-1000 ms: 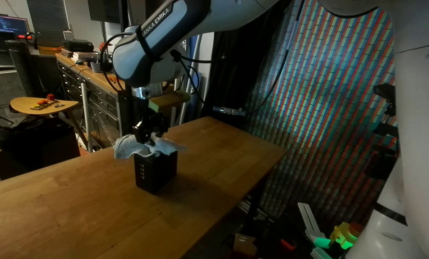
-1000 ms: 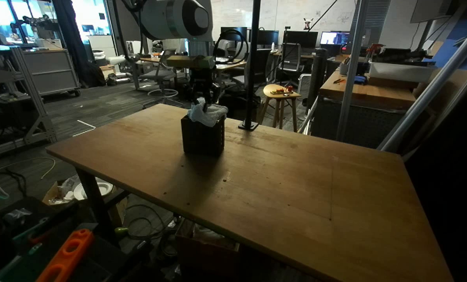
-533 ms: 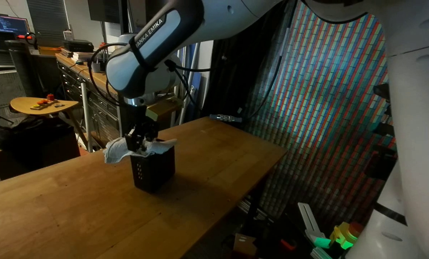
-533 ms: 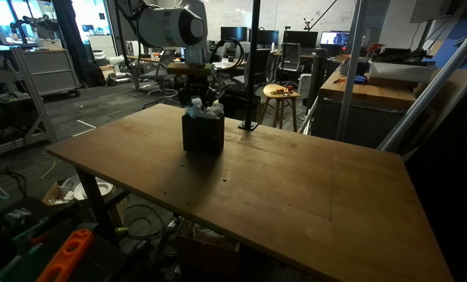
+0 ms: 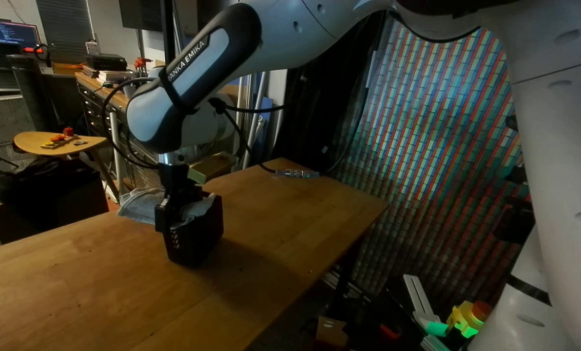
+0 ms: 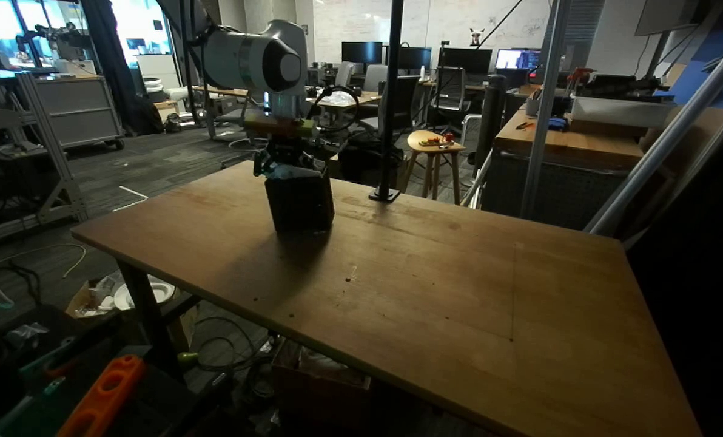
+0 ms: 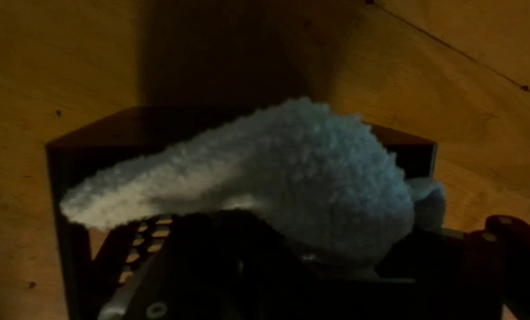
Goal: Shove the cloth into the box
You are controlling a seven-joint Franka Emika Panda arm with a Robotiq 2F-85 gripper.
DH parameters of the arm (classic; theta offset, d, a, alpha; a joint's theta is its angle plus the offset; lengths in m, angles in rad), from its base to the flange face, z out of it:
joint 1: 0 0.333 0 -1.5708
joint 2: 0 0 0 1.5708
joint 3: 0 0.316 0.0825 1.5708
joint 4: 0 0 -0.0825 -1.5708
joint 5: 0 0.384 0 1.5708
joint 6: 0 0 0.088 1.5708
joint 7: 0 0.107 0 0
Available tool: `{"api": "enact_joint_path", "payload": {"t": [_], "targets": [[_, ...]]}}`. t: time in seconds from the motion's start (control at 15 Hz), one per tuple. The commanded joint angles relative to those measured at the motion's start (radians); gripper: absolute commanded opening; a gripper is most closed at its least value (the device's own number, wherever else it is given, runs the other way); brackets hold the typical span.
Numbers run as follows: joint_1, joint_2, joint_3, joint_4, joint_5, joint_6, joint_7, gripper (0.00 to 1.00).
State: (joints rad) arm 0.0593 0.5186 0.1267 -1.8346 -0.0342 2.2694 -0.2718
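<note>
The hand (image 5: 177, 210) points downward. Its two fingers (image 5: 162, 218) are nearly closed, and the cloth is clamped between them.

Table (image 6: 458, 267): supports the work. A black post (image 6: 389, 121) stands at its far edge.
Arm (image 5: 207, 56): reaches in from the right.
Box (image 6: 301, 206): on the table, mouth up. In an exterior view it appears to tilt to the left; whether the base sits flat cannot be told.
Cloth (image 5: 142, 204): lies across the mouth of the box, partly inside. A large flap extends over the left rim and hangs outside; tucking is therefore judged incomplete.
Fingers: both are in the cloth at the mouth of the box. The cloth appears to run through the gap.

CAUTION: Pressing down in this position may bear on the rim and tip or slide the box. The fingers are already closed on the fabric. On lifting, the held fold could draw the cloth out, the outer flap adding to the pull.

Count: one hand, two fingers, one arm, one table, one post, one box, one cloth.
</note>
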Motion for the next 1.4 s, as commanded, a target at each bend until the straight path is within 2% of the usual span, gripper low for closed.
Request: {"api": "enact_joint_path", "payload": {"t": [0.0,0.4,0.93,1.0,1.07,1.2,1.33], "targets": [[-0.021,0.001,0.031,-0.067,0.056,0.032,-0.042,0.05],[-0.031,-0.055,0.032,-0.122,0.13,0.061,-0.02,0.05],[-0.02,-0.147,0.0,-0.147,0.09,0.056,0.031,0.05],[-0.01,-0.161,-0.009,-0.149,0.07,0.05,0.056,0.13],[-0.002,-0.176,-0.015,-0.151,0.054,0.048,0.078,0.44],[0.014,-0.206,-0.025,-0.157,0.016,0.047,0.128,0.4],[0.032,-0.245,-0.033,-0.165,-0.026,0.044,0.186,0.55]]}}
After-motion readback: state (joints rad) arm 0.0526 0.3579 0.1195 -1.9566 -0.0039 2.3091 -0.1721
